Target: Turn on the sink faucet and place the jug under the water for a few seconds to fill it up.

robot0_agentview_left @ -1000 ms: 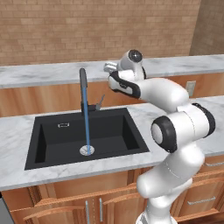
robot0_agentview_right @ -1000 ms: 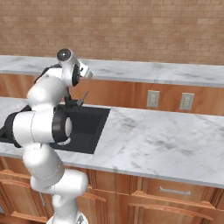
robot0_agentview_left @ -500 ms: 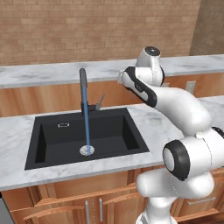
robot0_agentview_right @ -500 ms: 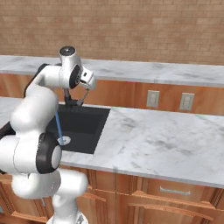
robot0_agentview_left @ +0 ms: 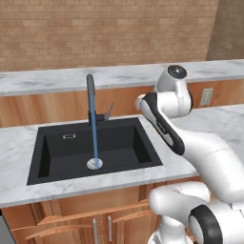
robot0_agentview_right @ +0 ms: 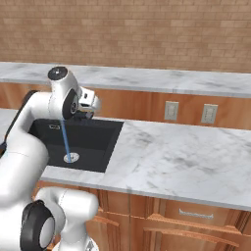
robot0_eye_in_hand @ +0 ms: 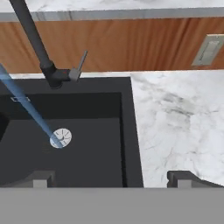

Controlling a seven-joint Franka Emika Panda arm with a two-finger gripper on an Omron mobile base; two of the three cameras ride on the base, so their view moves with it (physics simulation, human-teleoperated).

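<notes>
The sink faucet [robot0_agentview_left: 90,93] stands behind the black sink [robot0_agentview_left: 126,143], its small lever [robot0_agentview_left: 110,110] tilted up to the right. A thin blue stream of water [robot0_agentview_left: 94,138] falls from the spout onto the round silver drain [robot0_agentview_left: 94,164]. My gripper [robot0_eye_in_hand: 111,179] is open and holds nothing. It hovers above the sink's right rim [robot0_eye_in_hand: 131,131], to the right of the faucet [robot0_eye_in_hand: 35,41] and its lever [robot0_eye_in_hand: 81,63]. The hand view also shows the water [robot0_eye_in_hand: 30,109] and the drain [robot0_eye_in_hand: 60,138]. The jug is out of view.
White marble counter [robot0_agentview_right: 176,162] stretches to the right of the sink [robot0_agentview_right: 100,137]. Two wall outlets [robot0_agentview_right: 170,111] sit on the wooden back panel, below a raised marble ledge [robot0_agentview_right: 196,81] and a brick wall. Wooden cabinets run under the counter.
My hand has pulled away from the faucet lever, swinging right over the sink's right side. The water has run throughout. The gripper has stayed open.
</notes>
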